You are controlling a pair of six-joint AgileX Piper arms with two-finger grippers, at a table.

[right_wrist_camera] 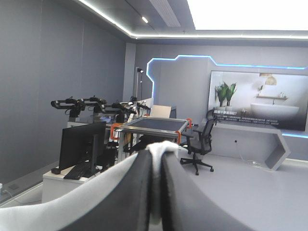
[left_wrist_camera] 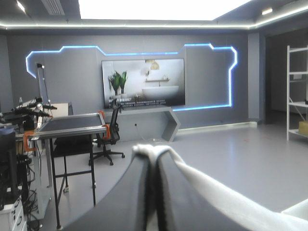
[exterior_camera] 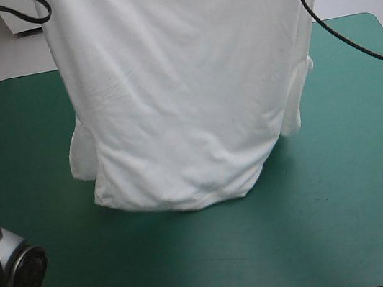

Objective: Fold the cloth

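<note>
Teal-green worktop (exterior_camera: 344,185) under a white T-shirt (exterior_camera: 184,94) hanging smooth, hem resting on it; left fingers (left_wrist_camera: 134,197) and right fingers (right_wrist_camera: 183,207) each pinch its cloth between them.

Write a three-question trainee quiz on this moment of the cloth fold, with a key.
1. Multiple choice: the T-shirt is
A) spread flat on the table
B) lifted and hanging over the table
C) a folded bundle

2. True or false: the left gripper and the right gripper are both shut on the T-shirt, with white cloth showing at their fingertips.

3. Fill in: the cover of the table under the T-shirt is ___ in colour.

Key: 1 B; 2 true; 3 teal-green.
</note>
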